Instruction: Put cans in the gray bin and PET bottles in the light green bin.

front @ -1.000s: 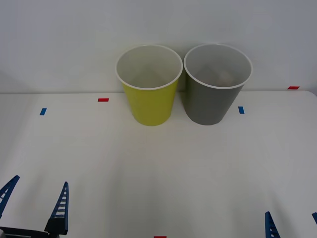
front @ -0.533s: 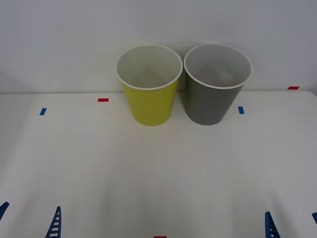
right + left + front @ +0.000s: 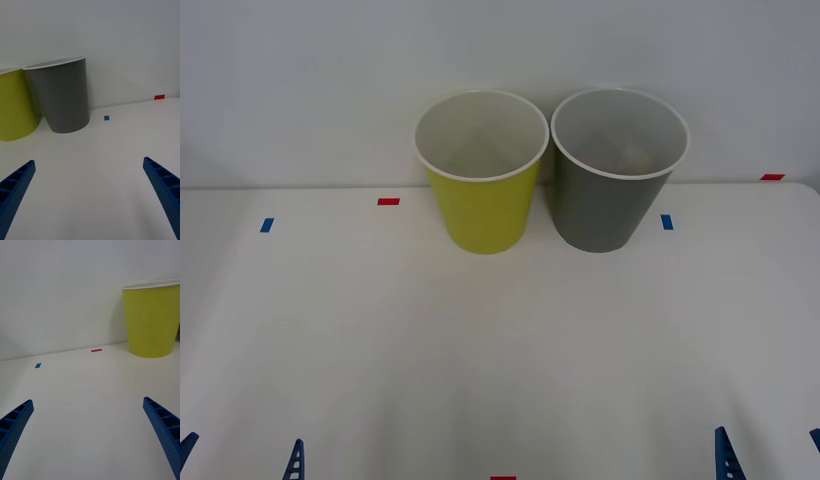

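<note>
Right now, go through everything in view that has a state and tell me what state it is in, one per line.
light green bin: upright at the back of the table, open top.
gray bin: upright just beside it on the robot's right, open top, something small inside, too dim to name.
left gripper: open, empty, raised at the near edge.
right gripper: open, empty, raised at the near edge.

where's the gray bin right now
In the front view the gray bin stands at the table's far edge by the wall, right of centre, close beside the light green bin on its left, with a blue tape mark to its right.
</note>
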Robot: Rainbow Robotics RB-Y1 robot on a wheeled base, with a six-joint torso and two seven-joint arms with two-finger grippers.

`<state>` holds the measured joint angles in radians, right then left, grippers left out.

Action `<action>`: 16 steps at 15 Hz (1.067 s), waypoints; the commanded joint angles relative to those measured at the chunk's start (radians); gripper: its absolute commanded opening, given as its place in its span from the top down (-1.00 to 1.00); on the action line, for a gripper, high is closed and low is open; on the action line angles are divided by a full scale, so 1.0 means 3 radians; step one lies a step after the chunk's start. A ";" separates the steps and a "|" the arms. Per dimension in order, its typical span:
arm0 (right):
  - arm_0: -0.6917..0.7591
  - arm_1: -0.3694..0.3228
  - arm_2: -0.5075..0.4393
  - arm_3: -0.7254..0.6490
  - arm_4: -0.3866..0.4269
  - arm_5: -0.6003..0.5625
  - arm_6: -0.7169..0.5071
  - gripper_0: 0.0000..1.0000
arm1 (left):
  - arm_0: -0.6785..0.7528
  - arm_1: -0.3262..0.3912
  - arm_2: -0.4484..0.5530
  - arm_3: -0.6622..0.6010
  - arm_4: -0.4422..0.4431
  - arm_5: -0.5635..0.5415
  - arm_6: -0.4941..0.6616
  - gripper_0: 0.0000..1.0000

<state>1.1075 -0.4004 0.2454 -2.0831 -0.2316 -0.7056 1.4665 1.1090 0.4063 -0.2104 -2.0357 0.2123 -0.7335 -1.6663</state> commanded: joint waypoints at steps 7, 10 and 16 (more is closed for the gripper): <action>0.0000 0.0000 0.0000 0.0000 0.0000 0.0000 0.0000 -1.00 | 0.0000 0.0001 0.0001 0.0000 0.0003 0.0001 0.0001 -1.00; 0.0000 0.0000 0.0000 0.0000 0.0000 0.0000 0.0000 -1.00 | 0.0000 0.0001 0.0001 0.0000 0.0003 0.0001 0.0001 -1.00; 0.0000 0.0000 0.0000 0.0000 0.0000 0.0000 0.0000 -1.00 | 0.0000 0.0001 0.0001 0.0000 0.0003 0.0001 0.0001 -1.00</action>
<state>1.1075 -0.4004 0.2454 -2.0831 -0.2316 -0.7056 1.4665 1.1091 0.4065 -0.2102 -2.0356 0.2130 -0.7335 -1.6660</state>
